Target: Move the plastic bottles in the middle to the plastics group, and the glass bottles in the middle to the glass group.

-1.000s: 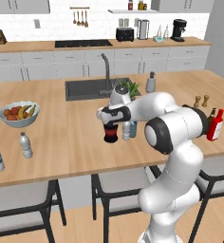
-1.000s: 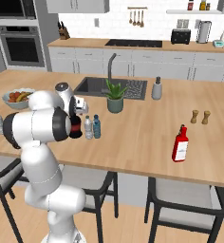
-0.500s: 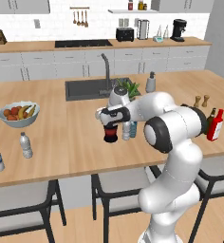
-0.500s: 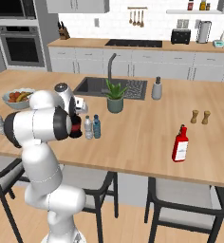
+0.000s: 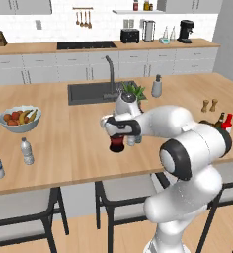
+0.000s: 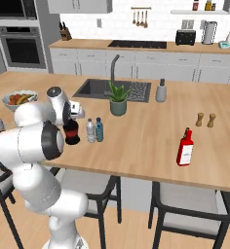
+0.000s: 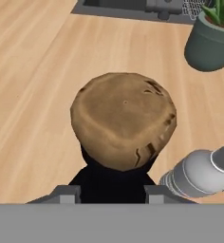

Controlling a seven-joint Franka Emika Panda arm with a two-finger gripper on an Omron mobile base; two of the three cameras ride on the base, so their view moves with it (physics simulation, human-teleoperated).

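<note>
Black glass bottle [image 5: 117, 144] is held over the wooden counter [image 5: 64, 138], its brown cork top [image 7: 123, 118] directly under the gripper [image 5: 119, 129]. Gripper fingers sit either side of the neck. Clear plastic bottle [image 6: 90, 131] stands just beside it.

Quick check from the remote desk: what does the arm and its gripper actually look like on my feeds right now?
The arm is glossy white, built of thick rounded segments with dark grey to black rings and caps at the joints. It ends in a white wrist and hand with dark trim. The gripper shows two small dark grey, squared finger tips in the hand view. No cables, logos or other markings can be made out.
</note>
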